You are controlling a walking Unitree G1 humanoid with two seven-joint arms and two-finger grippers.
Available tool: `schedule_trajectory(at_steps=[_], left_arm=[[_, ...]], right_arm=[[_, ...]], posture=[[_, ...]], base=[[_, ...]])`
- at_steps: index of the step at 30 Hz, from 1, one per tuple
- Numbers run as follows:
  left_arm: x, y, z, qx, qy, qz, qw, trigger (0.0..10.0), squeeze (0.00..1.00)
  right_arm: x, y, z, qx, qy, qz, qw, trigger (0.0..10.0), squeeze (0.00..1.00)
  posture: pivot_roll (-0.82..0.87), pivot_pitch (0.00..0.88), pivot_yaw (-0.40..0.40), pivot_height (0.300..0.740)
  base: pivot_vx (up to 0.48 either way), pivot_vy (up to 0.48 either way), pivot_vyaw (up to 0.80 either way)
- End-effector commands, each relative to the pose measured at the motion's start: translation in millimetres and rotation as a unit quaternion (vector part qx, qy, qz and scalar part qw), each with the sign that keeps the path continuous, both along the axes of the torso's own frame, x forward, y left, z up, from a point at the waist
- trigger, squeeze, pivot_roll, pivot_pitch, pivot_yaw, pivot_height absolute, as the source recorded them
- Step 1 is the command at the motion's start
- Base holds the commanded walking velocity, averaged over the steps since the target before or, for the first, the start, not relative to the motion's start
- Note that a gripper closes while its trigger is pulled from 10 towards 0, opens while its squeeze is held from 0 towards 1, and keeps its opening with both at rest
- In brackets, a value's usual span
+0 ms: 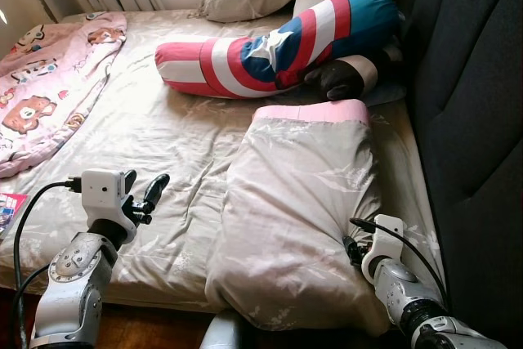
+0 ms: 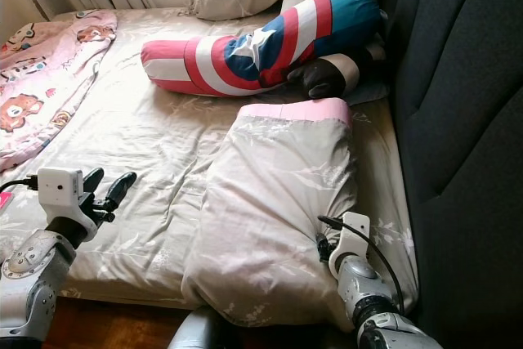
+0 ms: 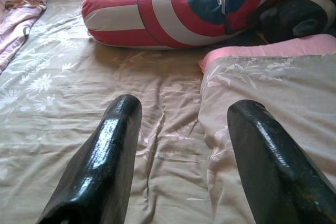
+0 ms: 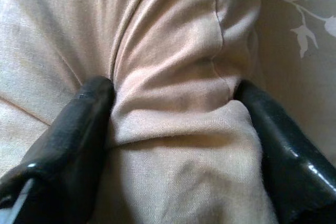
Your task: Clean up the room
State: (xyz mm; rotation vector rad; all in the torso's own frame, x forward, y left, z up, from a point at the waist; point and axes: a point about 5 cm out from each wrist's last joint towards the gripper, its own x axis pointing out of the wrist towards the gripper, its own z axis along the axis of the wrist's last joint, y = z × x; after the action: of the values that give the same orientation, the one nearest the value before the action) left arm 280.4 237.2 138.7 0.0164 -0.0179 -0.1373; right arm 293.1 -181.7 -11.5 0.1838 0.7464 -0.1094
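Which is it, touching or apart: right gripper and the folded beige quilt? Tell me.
Touching. In the right wrist view, the right gripper has a bunched fold of the beige quilt pressed between both fingers.

Beige quilt (image 1: 294, 202) — pink-edged, flat on bed (image 1: 147, 136)

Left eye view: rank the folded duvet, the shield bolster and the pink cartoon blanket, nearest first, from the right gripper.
1. Folded duvet: right gripper pressed into its edge.
2. Shield bolster: beyond, near the headboard.
3. Pink cartoon blanket: far across, on the bed's left side.
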Motion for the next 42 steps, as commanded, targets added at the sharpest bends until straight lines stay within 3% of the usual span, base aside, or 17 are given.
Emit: schedule_trajectory(at_steps=[1, 16, 21, 24, 27, 30, 36, 42], left_arm=[[-3.9, 5.5, 0.1, -0.001, 0.0, 0.012, 1.0, 10.0, 0.0], [2.8, -0.3, -6.8, -0.012, 0.006, 0.008, 1.0, 10.0, 0.0], [13.2, -6.2, -22.0, -0.056, 0.033, -0.002, 0.998, 10.0, 0.0], [16.9, -10.2, -25.0, -0.062, 0.04, -0.009, 0.997, 10.0, 0.0], [25.2, -17.8, -33.1, -0.06, 0.058, -0.025, 0.996, 10.0, 0.0], [38.1, -30.6, -56.8, -0.065, 0.106, -0.043, 0.991, 10.0, 0.0], [41.5, -46.9, -85.4, -0.068, 0.174, -0.051, 0.981, 10.0, 0.0], [39.6, -63.9, -101.6, -0.066, 0.201, -0.062, 0.976, 10.0, 0.0]], right_arm=[[-35.0, 10.6, -31.2, 0.009, 0.095, 0.019, 0.995, 0.0, 0.0], [-39.0, 5.2, -33.5, 0.002, 0.097, 0.029, 0.995, 0.0, 0.0], [-39.8, 2.0, -33.6, 0.002, 0.091, 0.03, 0.995, 0.0, 0.0], [-39.9, 0.4, -33.4, 0.004, 0.087, 0.032, 0.996, 0.0, 0.0], [-39.1, -1.4, -32.3, 0.008, 0.077, 0.033, 0.996, 0.0, 0.0], [-36.1, -4.7, -29.2, 0.013, 0.061, 0.035, 0.997, 0.0, 0.0], [-31.2, -3.9, -24.7, 0.024, 0.043, 0.045, 0.998, 0.0, 0.0], [-31.2, -6.9, -23.3, 0.025, 0.037, 0.052, 0.998, 0.0, 0.0]], posture=[[0.21, 0.147, 0.091, 0.653], [0.17, 0.173, 0.065, 0.653], [0.15, 0.195, 0.051, 0.653], [0.13, 0.208, 0.041, 0.653], [0.11, 0.221, 0.029, 0.653], [0.08, 0.239, 0.017, 0.653], [0.05, 0.266, -0.002, 0.653], [0.02, 0.285, -0.014, 0.653]], base=[[0.0, 0.0, 0.0], [0.0, 0.0, 0.0], [0.0, 0.0, 0.0], [0.0, 0.0, 0.0], [0.0, 0.0, 0.0], [0.0, 0.0, 0.0], [0.0, 0.0, 0.0], [0.0, 0.0, 0.0]])
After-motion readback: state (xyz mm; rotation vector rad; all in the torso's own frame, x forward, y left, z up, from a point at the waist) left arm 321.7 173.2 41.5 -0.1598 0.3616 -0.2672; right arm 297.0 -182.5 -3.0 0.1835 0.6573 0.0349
